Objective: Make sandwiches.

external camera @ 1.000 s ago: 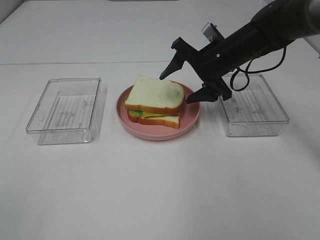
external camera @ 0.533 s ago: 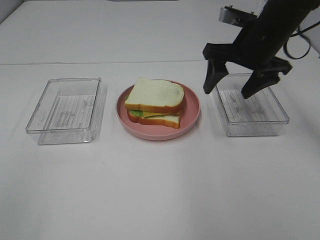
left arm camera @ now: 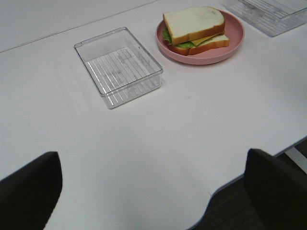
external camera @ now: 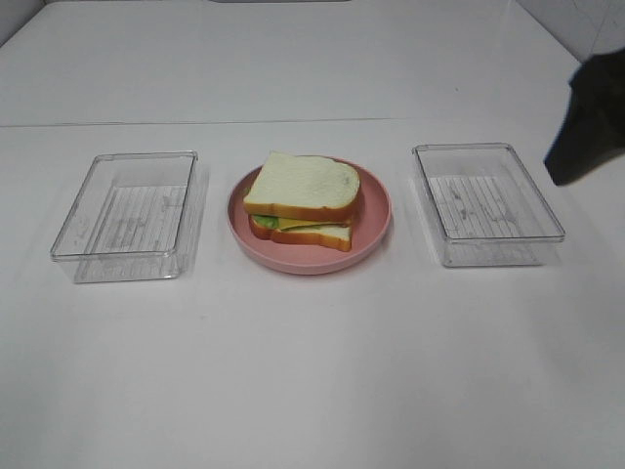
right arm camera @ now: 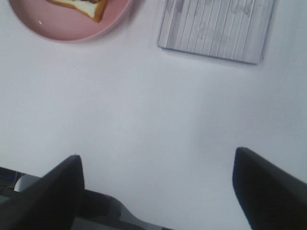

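Sitting on pink plate (external camera: 376,220), sandwich (external camera: 303,198) well apart from both empty, wide-spread jaws

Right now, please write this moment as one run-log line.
sandwich: assembled, on pink plate | both trays: empty | left gripper: open, away | right gripper: open, off to the right side

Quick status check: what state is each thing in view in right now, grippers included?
sandwich: assembled, top bread slice on, resting on the plate.
pink plate: upright, holding the sandwich.
left tray: empty, upright.
right tray: empty, upright.
left gripper: open, holding nothing.
right gripper: open, holding nothing.
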